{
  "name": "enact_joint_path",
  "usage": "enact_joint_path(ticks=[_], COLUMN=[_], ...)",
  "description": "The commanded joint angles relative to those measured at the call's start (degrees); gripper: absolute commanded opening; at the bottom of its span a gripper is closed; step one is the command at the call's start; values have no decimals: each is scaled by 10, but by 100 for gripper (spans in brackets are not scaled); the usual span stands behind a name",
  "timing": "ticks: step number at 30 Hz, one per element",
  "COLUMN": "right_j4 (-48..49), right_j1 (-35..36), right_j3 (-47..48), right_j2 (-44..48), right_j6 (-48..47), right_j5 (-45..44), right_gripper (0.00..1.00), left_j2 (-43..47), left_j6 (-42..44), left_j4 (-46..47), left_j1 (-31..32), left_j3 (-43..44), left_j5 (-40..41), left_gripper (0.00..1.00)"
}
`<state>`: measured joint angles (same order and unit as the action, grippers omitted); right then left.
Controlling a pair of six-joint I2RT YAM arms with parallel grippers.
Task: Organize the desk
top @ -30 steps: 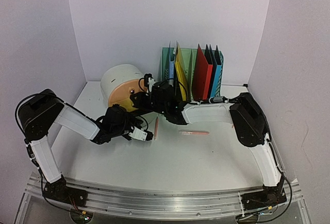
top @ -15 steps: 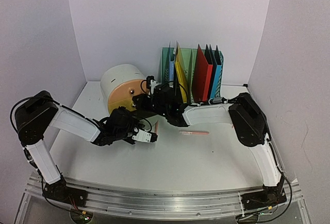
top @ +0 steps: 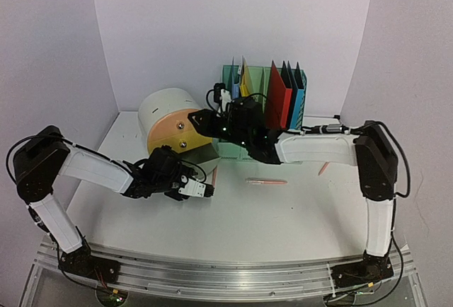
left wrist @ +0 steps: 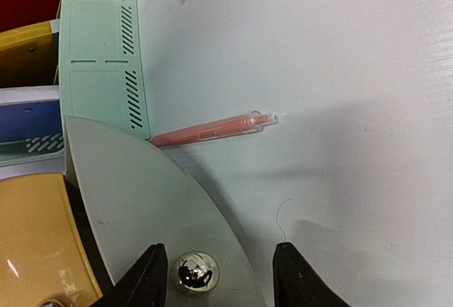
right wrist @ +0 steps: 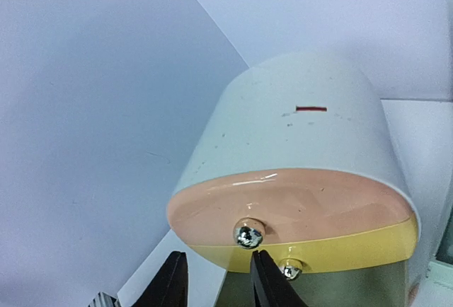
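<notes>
Left arm (top: 92, 169): base lower left of top view, upper link rising to elbow at left edge, forearm reaching right toward centre, low. Left gripper (top: 201, 189) pointing right; black fingers (left wrist: 151, 279) parted at bottom edge of wrist view.
Right arm (top: 318, 148): base lower right, upper link upright, forearm stretched left across centre. Right gripper (top: 200, 119) left of centre; black fingers (right wrist: 173, 282) slightly apart at bottom of wrist view.

You see a white desk (top: 283, 215) and pale purple walls (top: 212, 24). The round drawer box (right wrist: 297, 109) is white on top, with orange and yellow fronts (right wrist: 304, 201) and shiny silver knobs (right wrist: 248, 235). The rack (left wrist: 99, 59) is mint green with dark little stripes. The pen (left wrist: 212, 129) is pink.
</notes>
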<state>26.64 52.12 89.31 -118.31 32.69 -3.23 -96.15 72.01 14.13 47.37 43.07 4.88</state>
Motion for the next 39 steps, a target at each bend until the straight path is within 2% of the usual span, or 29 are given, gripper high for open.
enact_joint_path(ticks=[1,5,8,10,12,15,18,23,32,39], right_j4=[-75,-252,-384,-454,-508,-542,-542,-536,-483,-445], right_j1=[0,2,6,9,14,30,49,63,64,63], right_j3=[-50,-103,-104,-76,-37,-5,37,105,119,119], right_j2=[100,147,152,132,100,57,-4,-97,-141,-174], right_j6=[28,99,131,139,141,145,127,118,118,107], right_j5=[-47,-148,-186,-192,-195,-203,-204,-209,-264,-247], right_gripper=[35,46,59,68,71,70,65,64,54,49], left_j2=[58,147,229,264,281,299,326,361,374,374], left_j6=[-23,-66,-157,-288,-415,-572,-662,-658,-630,-618], left_j4=[-47,-158,-233,-235,-254,-293,-291,-281,-286,-285], left_j1=[3,2,3,1,-8,-65,-123,-145,-145,-145], left_j3=[15,29,39,48,71,102,95,76,71,70], left_j5=[-45,-171,-271,-254,-199,-198,-187,-157,-154,-151], left_gripper=[52,62,74,78,78,78,79,80,80,80])
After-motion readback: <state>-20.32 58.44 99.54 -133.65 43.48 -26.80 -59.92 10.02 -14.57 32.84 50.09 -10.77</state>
